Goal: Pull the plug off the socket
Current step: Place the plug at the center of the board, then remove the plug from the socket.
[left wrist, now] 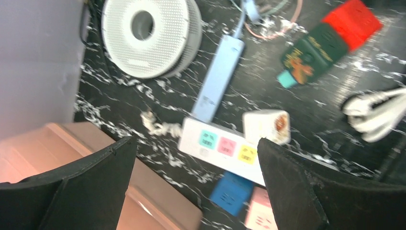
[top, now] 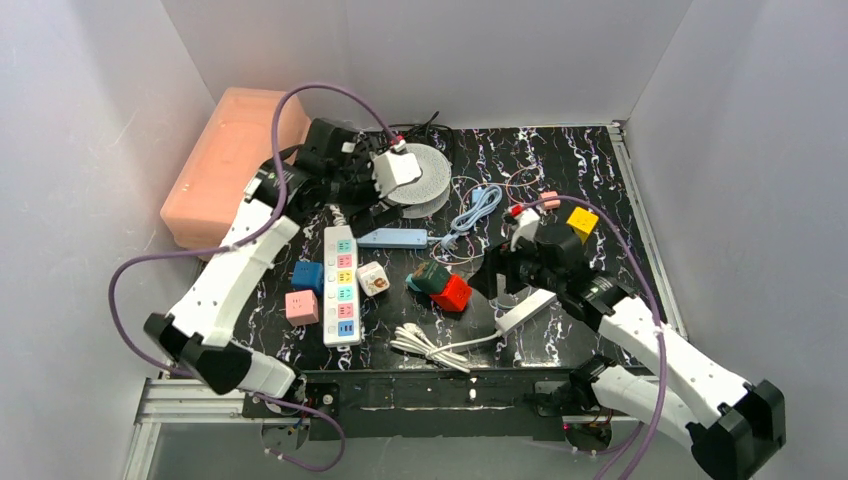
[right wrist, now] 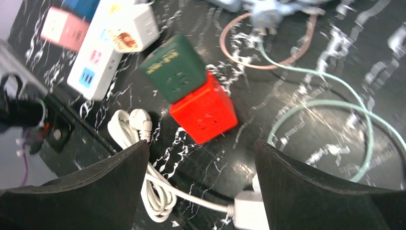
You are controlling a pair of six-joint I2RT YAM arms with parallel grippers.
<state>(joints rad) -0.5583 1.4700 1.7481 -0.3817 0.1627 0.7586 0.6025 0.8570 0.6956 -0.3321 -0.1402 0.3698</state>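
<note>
A green socket cube (top: 430, 277) sits joined to a red socket cube (top: 453, 293) mid-table; both show in the right wrist view, green (right wrist: 174, 67) and red (right wrist: 203, 112). A white multi-colour power strip (top: 341, 285) lies to the left, with a white cube adapter (top: 373, 278) against its side; whether it is plugged in I cannot tell. My right gripper (top: 497, 278) is open and empty, just right of the red cube (right wrist: 201, 143). My left gripper (top: 365, 212) is open and empty above the strip's far end (left wrist: 196, 141).
A white strip (top: 525, 311) with a coiled cord (top: 428, 345) lies near the front. A light-blue strip (top: 392, 238), a round white device (top: 425, 178), blue (top: 307, 275), pink (top: 301, 306) and yellow (top: 582, 222) cubes and loose cables lie around. A pink box (top: 225, 160) stands at the back left.
</note>
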